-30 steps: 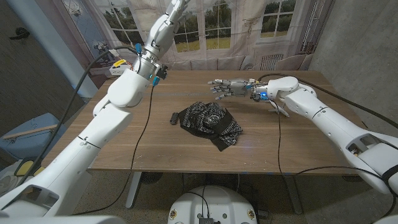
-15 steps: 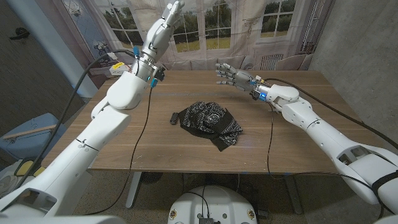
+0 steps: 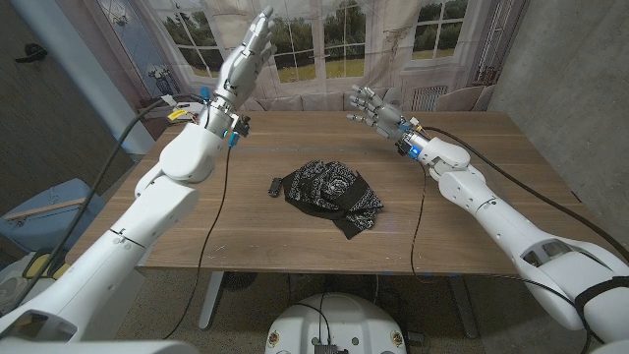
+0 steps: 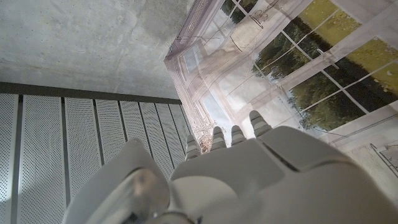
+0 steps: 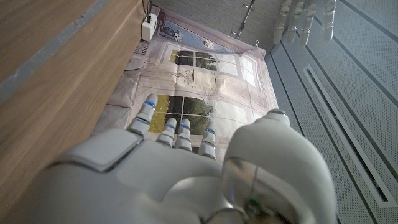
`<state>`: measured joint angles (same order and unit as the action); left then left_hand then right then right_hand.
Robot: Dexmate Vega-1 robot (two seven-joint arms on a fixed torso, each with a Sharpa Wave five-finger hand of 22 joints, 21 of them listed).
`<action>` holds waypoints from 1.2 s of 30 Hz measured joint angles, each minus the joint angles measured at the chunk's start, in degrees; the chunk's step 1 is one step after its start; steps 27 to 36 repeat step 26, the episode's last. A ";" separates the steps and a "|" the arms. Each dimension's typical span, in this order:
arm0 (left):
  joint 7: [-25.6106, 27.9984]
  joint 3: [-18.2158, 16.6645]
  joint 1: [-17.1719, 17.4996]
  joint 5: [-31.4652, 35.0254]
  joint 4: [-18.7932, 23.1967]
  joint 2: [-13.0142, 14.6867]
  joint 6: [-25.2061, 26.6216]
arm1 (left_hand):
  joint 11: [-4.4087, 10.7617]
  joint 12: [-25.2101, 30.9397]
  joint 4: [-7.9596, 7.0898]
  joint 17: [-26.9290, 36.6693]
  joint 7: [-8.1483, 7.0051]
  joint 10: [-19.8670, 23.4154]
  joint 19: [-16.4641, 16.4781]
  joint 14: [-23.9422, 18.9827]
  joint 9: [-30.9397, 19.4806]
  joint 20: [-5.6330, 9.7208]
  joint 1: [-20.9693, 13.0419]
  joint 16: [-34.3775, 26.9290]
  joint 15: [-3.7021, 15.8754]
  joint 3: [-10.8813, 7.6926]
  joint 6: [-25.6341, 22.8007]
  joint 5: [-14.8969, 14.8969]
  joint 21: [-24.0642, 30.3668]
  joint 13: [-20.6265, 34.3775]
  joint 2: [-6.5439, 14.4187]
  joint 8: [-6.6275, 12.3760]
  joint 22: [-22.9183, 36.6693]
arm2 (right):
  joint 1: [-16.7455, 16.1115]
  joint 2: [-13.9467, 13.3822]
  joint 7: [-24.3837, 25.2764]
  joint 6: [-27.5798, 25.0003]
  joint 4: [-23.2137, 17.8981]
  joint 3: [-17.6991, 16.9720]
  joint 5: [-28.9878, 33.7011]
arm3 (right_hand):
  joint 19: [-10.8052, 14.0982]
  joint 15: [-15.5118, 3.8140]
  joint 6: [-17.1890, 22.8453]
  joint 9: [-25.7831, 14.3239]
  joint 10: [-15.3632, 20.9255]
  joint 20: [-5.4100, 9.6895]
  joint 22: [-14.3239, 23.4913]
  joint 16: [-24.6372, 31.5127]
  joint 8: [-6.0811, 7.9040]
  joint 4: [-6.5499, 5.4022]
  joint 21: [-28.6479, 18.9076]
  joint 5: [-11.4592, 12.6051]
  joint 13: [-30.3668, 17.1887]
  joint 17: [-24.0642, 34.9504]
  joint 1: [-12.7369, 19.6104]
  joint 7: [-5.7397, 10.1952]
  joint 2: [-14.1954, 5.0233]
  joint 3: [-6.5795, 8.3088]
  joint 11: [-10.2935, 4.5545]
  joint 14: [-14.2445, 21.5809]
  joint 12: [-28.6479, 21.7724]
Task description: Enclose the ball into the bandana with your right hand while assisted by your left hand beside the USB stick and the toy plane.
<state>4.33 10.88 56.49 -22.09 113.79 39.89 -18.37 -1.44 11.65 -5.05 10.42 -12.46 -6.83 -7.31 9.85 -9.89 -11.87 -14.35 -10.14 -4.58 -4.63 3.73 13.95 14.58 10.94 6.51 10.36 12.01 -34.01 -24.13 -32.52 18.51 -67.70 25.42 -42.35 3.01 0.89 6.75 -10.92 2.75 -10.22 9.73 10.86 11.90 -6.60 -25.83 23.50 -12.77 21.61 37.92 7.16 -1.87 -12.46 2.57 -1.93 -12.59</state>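
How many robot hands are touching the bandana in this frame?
0. The left hand is raised above the table's far left corner, the right hand raised over the far edge; the bandana lies bunched mid-table.

A black bandana with white paisley print lies on a brown wood-grain table, flanked by white robot arms; a small black object sits just beside the cloth.

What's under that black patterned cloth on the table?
The bandana lies bunched in a mound on the table, so something may be beneath it, but the cloth covers it fully. A small dark object lies at its edge. Both hands are raised clear.
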 measured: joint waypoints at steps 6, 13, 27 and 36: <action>-1.26 -1.38 2.01 -3.44 -0.42 1.26 0.70 | -0.23 -0.22 0.00 0.00 0.24 -1.04 -0.71 0.01 0.00 0.10 0.00 0.00 -0.01 0.00 0.88 -0.49 -0.40 0.00 0.00 -0.23 0.00 | -0.68 1.01 1.59 2.06 0.11 -0.99 -0.89 | 1.00 -0.40 1.00 0.00 0.97 -0.23 0.00 0.45 0.18 0.07 0.00 -0.43 0.27 -0.89 0.00 0.16 0.00 0.07 -0.02 1.23 0.00; -2.45 -2.25 3.83 -6.91 -1.23 2.16 1.39 | -0.62 -0.44 0.00 0.00 0.20 -1.43 -1.22 0.00 0.00 0.21 0.31 0.00 -0.01 0.00 1.45 -0.49 -0.67 0.00 -0.31 -0.23 0.00 | -1.67 1.61 3.85 4.23 -0.56 -2.36 -1.80 | 1.61 -0.90 1.38 -0.01 1.50 -0.23 0.00 0.61 0.18 0.31 0.20 -0.43 0.27 -1.42 0.00 0.22 0.01 -0.17 -0.12 1.73 0.00; -3.03 -1.63 5.99 -12.03 -4.44 1.86 3.42 | -3.31 -0.88 -0.49 0.00 1.00 -3.07 -2.45 -0.03 -0.13 0.42 0.91 0.20 -0.86 0.48 5.11 -0.49 -1.81 0.00 -0.15 -0.23 0.13 | -2.86 5.17 10.62 10.25 2.03 -5.58 -3.20 | -3.04 -1.93 4.75 -0.01 1.67 4.61 -0.01 -0.08 0.40 0.69 4.23 -2.20 1.06 -4.82 0.22 -0.92 -0.22 -0.25 -0.55 -0.37 0.00; -3.03 -1.63 5.99 -12.03 -4.44 1.86 3.42 | -3.31 -0.88 -0.49 0.00 1.00 -3.07 -2.45 -0.03 -0.13 0.42 0.91 0.20 -0.86 0.48 5.11 -0.49 -1.81 0.00 -0.15 -0.23 0.13 | -2.86 5.17 10.62 10.25 2.03 -5.58 -3.20 | -3.04 -1.93 4.75 -0.01 1.67 4.61 -0.01 -0.08 0.40 0.69 4.23 -2.20 1.06 -4.82 0.22 -0.92 -0.22 -0.25 -0.55 -0.37 0.00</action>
